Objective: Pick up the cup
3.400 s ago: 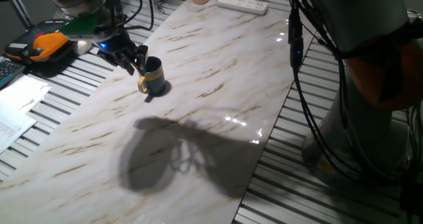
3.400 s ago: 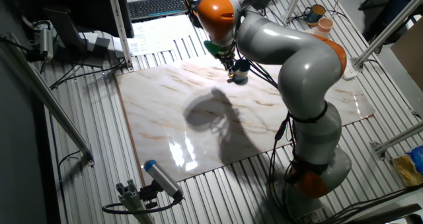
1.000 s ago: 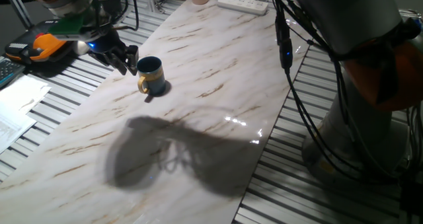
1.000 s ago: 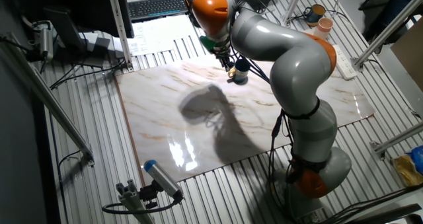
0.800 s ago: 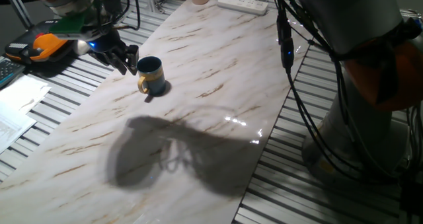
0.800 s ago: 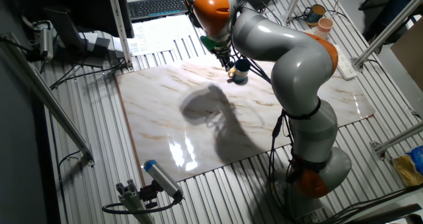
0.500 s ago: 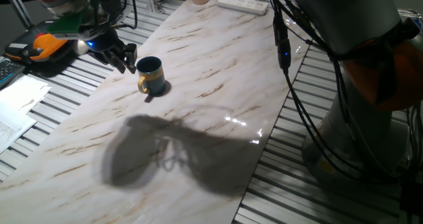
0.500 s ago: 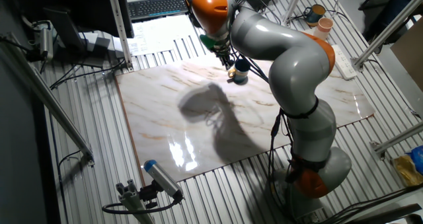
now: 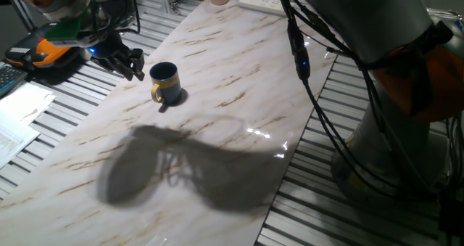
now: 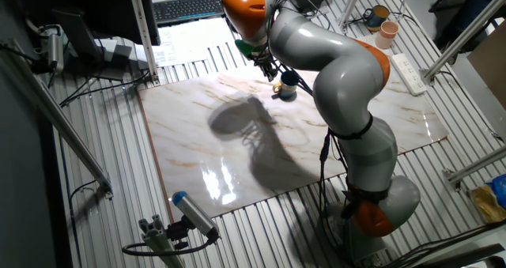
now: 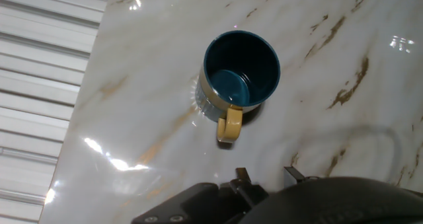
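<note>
While the cup [image 9: 166, 83] stands untouched on the marble table [image 9: 239, 130], the step in hand looks like the approach, with nothing grasped yet. The big grey arm [image 10: 332, 54] reaches over the far side of the table, and the gripper [image 9: 123, 60] hangs just beside the cup, near the table's edge, apart from it and empty. Its dark fingers [image 9: 135, 57] look slightly spread in one fixed view, though the gap is too small to judge well; the hand view shows their tips, with a gap between them, at the bottom of the picture.

Next, I judge, the hand must come over the cup, line its fingers across the rim or wall, drop and close, keeping clear of the handle.

Upright and empty, the cup [image 11: 238, 75] is a small dark blue mug with a gold band and a yellow handle [image 11: 229, 123] that points toward the gripper in the hand view.
</note>
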Robot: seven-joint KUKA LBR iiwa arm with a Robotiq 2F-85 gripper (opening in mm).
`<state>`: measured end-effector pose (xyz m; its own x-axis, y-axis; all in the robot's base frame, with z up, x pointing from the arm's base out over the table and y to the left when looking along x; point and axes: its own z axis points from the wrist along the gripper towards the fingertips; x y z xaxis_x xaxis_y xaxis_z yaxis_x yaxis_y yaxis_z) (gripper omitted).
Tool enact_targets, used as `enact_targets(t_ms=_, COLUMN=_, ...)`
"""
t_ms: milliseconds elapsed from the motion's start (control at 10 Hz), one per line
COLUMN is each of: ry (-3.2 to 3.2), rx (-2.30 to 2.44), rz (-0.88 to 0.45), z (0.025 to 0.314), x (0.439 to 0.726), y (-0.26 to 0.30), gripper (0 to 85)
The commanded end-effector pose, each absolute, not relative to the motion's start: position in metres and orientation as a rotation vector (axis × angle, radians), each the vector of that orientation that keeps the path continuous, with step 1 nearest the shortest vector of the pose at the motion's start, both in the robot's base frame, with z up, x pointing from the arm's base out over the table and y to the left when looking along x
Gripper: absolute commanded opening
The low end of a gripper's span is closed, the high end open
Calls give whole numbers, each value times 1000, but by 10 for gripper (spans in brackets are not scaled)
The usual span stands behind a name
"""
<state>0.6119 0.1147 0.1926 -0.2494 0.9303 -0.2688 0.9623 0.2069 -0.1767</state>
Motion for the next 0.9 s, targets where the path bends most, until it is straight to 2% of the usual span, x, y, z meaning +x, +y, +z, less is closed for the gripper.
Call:
enact_targets(t_ms=0, ry=2358, rx=1846, rz=-479, z=192, x=613, y=114, gripper=340)
enact_targets(t_ms=800, ry=2346, rx=1819, rz=-485, z=184, x=609, y=106, gripper=340)
